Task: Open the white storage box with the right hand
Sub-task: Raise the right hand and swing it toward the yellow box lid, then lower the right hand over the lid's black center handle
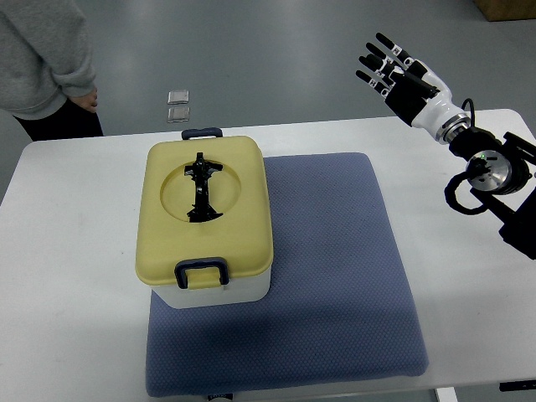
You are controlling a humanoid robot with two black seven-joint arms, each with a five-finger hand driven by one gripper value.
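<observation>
Box [206, 224] with yellow lid is set on the blue mat [335, 276] at desk [67, 293] left-centre, long axis front-to-back; the right hand [394, 71], fingers spread and empty, is held well apart to its far right

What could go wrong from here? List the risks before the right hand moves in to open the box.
1. The right hand is open and raised past the table's far edge, well away from the storage box; the long reach across could end in a misaligned grip.
2. Both latches look shut, so pulling the yellow lid might lift or drag the whole box on the blue mat.
3. A person stands near the far left corner, close to the work.
</observation>
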